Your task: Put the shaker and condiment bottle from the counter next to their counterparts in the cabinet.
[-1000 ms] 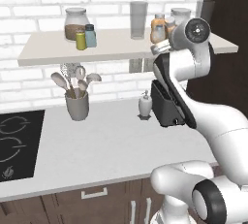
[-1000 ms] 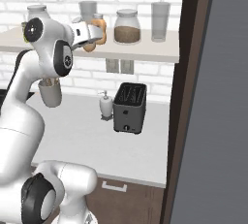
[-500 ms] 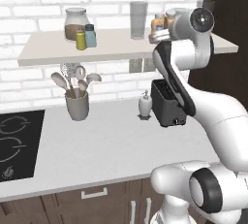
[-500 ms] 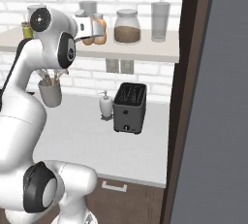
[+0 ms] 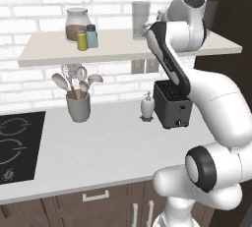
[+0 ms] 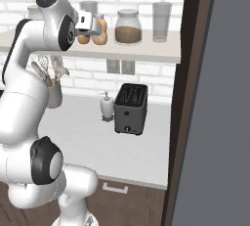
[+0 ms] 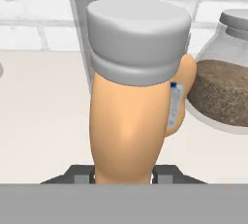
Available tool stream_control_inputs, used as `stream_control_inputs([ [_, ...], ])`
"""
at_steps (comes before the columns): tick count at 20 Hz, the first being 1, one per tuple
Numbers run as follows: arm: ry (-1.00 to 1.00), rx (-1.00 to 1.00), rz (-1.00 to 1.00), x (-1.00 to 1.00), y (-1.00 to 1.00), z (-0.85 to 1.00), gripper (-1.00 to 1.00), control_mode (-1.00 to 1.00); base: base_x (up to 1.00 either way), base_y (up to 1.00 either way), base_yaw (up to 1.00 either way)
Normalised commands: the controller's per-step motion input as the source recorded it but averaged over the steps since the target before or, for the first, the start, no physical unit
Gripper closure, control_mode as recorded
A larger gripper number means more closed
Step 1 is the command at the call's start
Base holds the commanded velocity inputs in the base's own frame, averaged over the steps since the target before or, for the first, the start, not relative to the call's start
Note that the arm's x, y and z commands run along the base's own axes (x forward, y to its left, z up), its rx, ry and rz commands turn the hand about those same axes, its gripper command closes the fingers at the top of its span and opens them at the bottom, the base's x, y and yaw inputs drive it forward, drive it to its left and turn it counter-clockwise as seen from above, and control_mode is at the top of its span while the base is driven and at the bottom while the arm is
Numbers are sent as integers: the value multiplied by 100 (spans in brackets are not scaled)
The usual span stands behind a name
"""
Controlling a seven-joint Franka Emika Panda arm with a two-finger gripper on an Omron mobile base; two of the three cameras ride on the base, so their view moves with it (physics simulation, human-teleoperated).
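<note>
Since the earlier frame we have carried the condiment bottle (image 7: pixel 133 121), pinched in our gripper (image 6: pixel 95 27), over the cabinet (image 6: pixel 136 51). Its twin (image 7: pixel 181 92) stands at two o'clock behind it; we should lower it gently and upright, just beside.

Tool (image 6: pixel 97 27) with condiment bottle (image 6: pixel 100 30) advanced further over cabinet (image 6: pixel 146 51), closer to orange twin (image 6: pixel 84 38).

Two orange bottles (image 6: pixel 100 29) (image 6: pixel 84 38), two small shakers, one yellow-green (image 5: pixel 82 41), one teal-blue (image 5: pixel 92 36), two glass jars of brown grains (image 5: pixel 77 23) (image 6: pixel 128 26), two tall clear glasses (image 6: pixel 161 21), one black toaster (image 5: pixel 172 103), one utensil crock (image 5: pixel 78 107), one soap dispenser (image 5: pixel 147 107), one shelf (image 5: pixel 54 53), one tabletop (image 5: pixel 98 147).
</note>
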Motion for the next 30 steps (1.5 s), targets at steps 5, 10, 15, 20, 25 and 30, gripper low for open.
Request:
stream_control_inputs([
  [5, 1, 3, 0, 22, 14, -4, 100, -100, 0, 0, 0],
  [10, 0, 0, 0, 21, 4, -23, 100, -100, 0, 0, 0],
  [15, 0, 3, 1, 20, 9, -18, 100, -100, 0, 0, 0],
  [20, 0, 2, 1, 21, 12, -19, 100, -100, 0, 0, 0],
  [25, 0, 0, 0, 14, 4, -4, 100, -100, 0, 0, 0],
  [30, 0, 0, 0, 12, 0, 0, 100, -100, 0, 0, 0],
])
